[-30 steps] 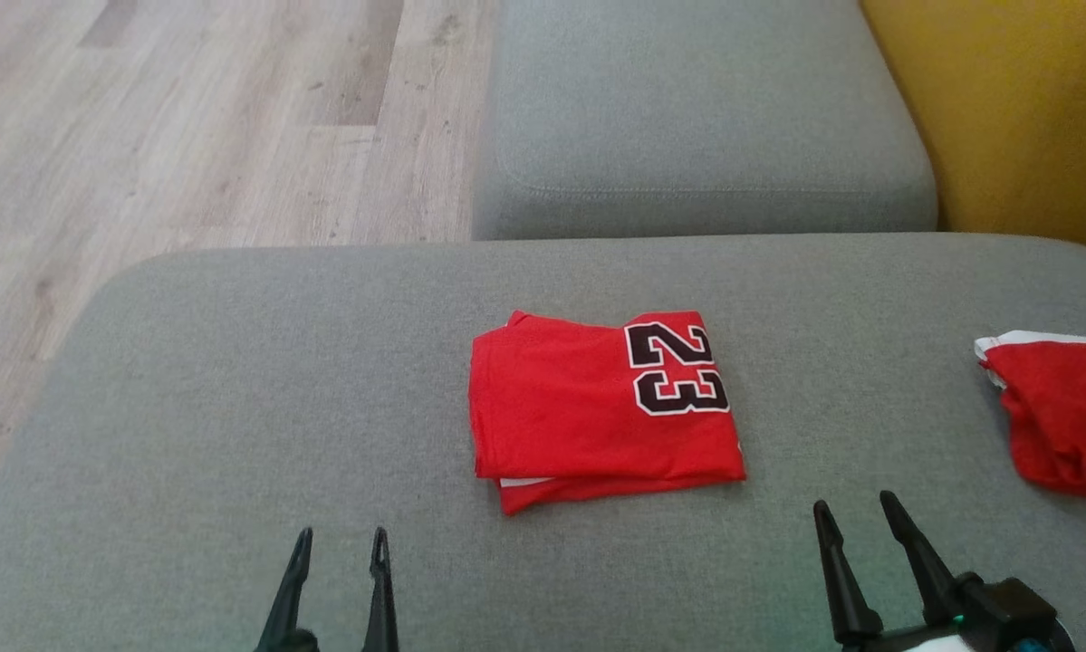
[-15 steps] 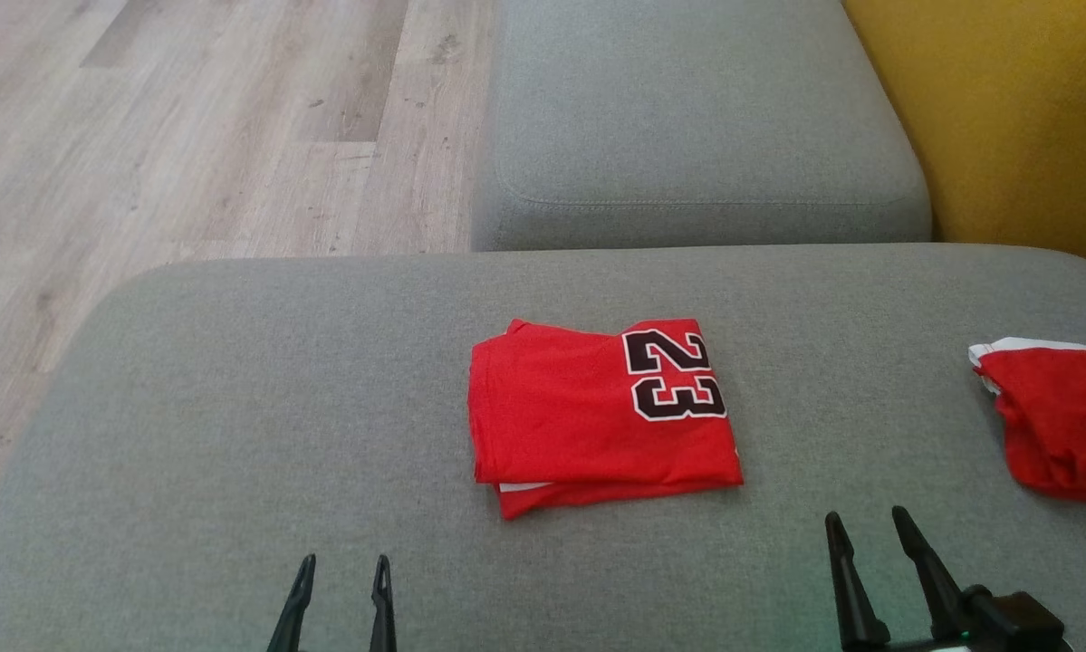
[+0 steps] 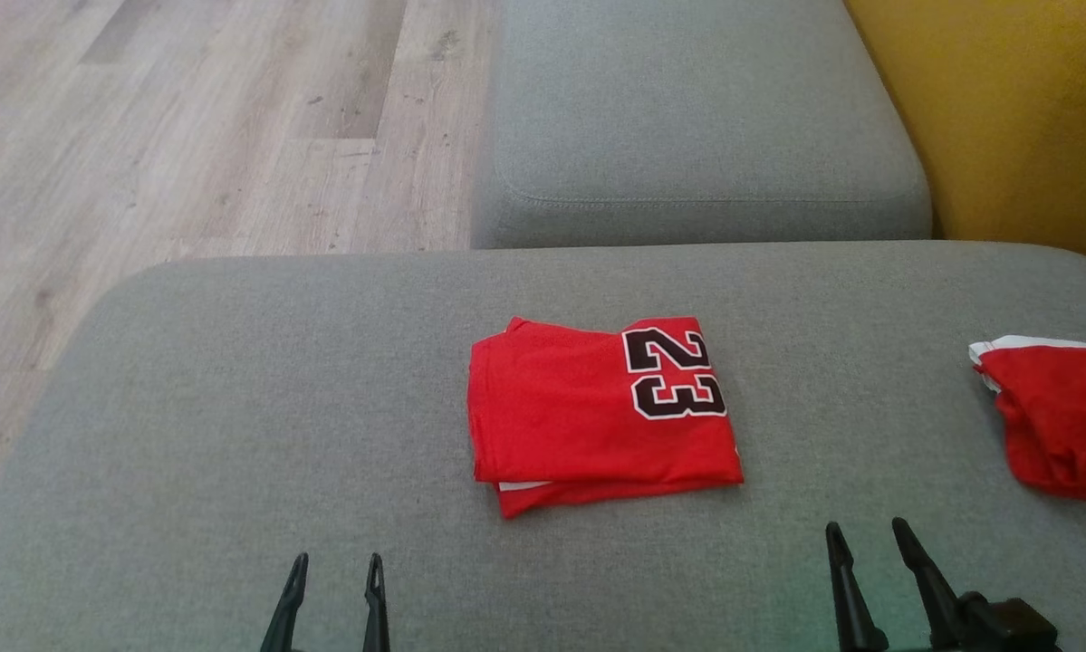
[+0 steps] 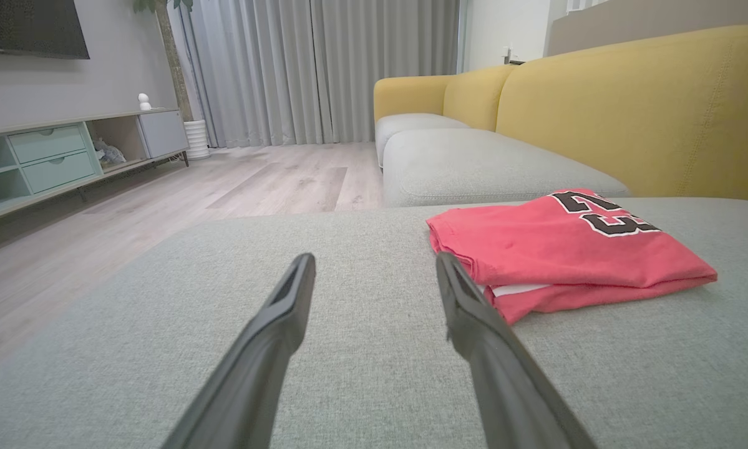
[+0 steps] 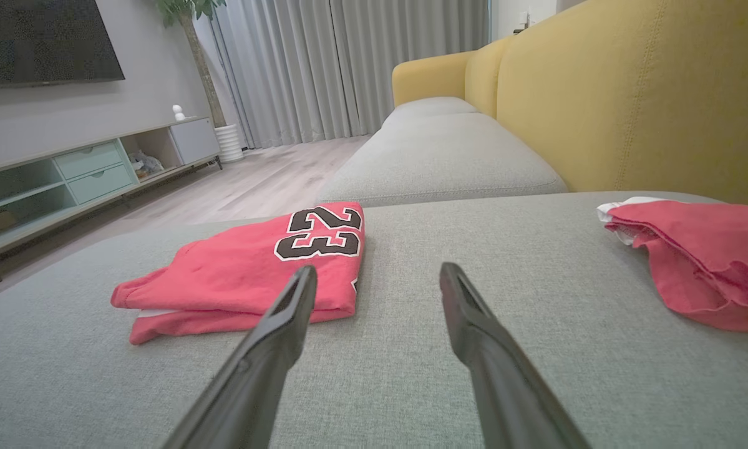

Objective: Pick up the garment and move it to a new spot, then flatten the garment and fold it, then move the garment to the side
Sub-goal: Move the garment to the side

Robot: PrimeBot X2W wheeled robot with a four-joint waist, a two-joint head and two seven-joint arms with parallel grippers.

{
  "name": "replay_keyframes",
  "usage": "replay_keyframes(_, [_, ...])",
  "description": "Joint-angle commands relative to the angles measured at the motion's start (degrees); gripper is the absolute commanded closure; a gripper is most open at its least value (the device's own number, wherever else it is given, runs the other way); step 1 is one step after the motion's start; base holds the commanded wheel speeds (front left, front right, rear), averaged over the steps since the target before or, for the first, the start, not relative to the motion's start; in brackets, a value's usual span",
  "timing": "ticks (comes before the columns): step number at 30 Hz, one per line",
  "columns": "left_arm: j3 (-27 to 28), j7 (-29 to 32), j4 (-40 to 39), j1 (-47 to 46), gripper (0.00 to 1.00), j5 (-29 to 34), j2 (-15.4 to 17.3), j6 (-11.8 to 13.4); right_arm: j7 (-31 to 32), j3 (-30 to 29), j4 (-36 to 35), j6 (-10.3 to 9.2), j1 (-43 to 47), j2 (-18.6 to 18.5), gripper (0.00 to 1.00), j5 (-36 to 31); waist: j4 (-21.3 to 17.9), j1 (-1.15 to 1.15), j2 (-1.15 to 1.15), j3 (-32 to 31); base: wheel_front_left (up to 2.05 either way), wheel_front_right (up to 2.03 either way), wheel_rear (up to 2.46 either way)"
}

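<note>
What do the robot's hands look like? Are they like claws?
A bit like claws! The left gripper and the right gripper each have two long, thin, dark fingers that narrow to pointy tips. They look plain and matte, almost black. Behind the right gripper's fingers sits a chunky black block.

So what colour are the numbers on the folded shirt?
Black with white edging, on the red folded shirt; head view shows it best.
</note>
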Motion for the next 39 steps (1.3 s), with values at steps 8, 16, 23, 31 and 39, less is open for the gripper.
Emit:
replay_keyframes(8, [1.6, -0.4, -2.2, -2.9, 0.0, 0.6, -0.4, 0.0, -0.5, 0.4, -0.5, -0.04, -3.3, -0.3, 0.0, -1.4, 0.2, 0.0, 0.0, 0.9, 0.0, 0.0, 0.0])
replay_keyframes(16, [1.5, -0.4, -4.6, -3.6, 0.0, -0.3, -0.4, 0.4, -0.5, -0.2, 2.6, -0.04, -6.6, -0.2, 0.0, -2.0, 0.8, 0.0, 0.0, 3.7, 0.0, 0.0, 0.0])
replay_keyframes(23, [0.4, -0.4, -4.9, -5.0, 0.0, 1.2, -0.4, -0.2, -0.5, -1.2, 9.3, -0.04, -14.9, -0.5, 0.0, -1.0, 2.2, 0.0, 0.0, 6.9, 0.0, 0.0, 0.0])
replay_keyframes(31, [-1.3, -0.4, -6.7, -7.3, 0.0, 1.6, -0.4, 0.8, 1.6, -0.5, 24.7, -0.04, -29.1, -2.3, 0.0, 2.1, 4.8, 0.0, 0.0, 10.6, 0.0, 0.0, 0.0])
replay_keyframes(39, [-3.3, -0.4, -9.1, -10.3, 0.0, 2.8, -0.4, 3.0, 6.6, 2.9, 36.4, -0.04, -40.3, -3.8, 0.0, 7.8, 7.8, 0.0, 0.0, 14.1, 0.0, 0.0, 0.0])
